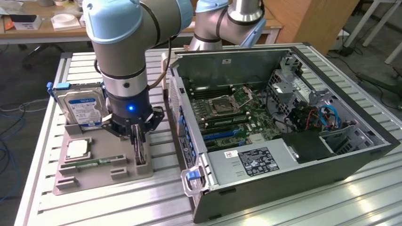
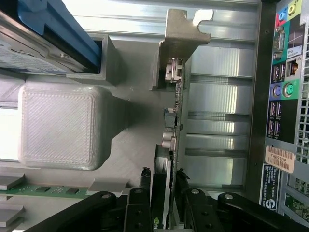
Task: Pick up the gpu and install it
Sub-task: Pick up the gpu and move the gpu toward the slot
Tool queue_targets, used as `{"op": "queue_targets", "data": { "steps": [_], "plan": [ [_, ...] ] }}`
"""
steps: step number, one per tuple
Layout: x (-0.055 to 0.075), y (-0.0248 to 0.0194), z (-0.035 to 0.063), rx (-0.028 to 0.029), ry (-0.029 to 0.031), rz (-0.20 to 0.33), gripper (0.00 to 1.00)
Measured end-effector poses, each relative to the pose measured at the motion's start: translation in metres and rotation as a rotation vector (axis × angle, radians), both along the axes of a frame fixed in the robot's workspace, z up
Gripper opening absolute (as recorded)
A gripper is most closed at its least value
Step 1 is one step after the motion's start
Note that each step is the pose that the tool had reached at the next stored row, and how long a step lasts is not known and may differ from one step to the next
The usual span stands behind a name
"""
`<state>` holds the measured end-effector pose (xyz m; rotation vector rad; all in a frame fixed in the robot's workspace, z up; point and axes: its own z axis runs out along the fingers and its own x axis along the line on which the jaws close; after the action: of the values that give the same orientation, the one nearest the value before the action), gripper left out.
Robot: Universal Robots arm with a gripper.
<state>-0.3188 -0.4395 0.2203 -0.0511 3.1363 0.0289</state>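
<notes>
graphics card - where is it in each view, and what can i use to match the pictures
Exterior view: the graphics card stands on edge in the gray holder, toward the exterior view's left, directly under the tool.
Wrist view: the graphics card is seen edge-on, held at one end by the tool, its metal bracket at the other end.
Shared landmark: the green memory stick lying in the same holder.

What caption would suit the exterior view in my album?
Gripper closed on the upright gpu in its grey holder, beside an open computer case.
</notes>
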Motion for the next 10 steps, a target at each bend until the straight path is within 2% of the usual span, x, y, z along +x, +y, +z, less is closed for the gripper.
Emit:
{"op": "queue_targets", "data": {
  "steps": [10],
  "plan": [
    [0.0023,-0.0003,0.0,0.0,0.0009,0.0,0.33]
  ]
}}
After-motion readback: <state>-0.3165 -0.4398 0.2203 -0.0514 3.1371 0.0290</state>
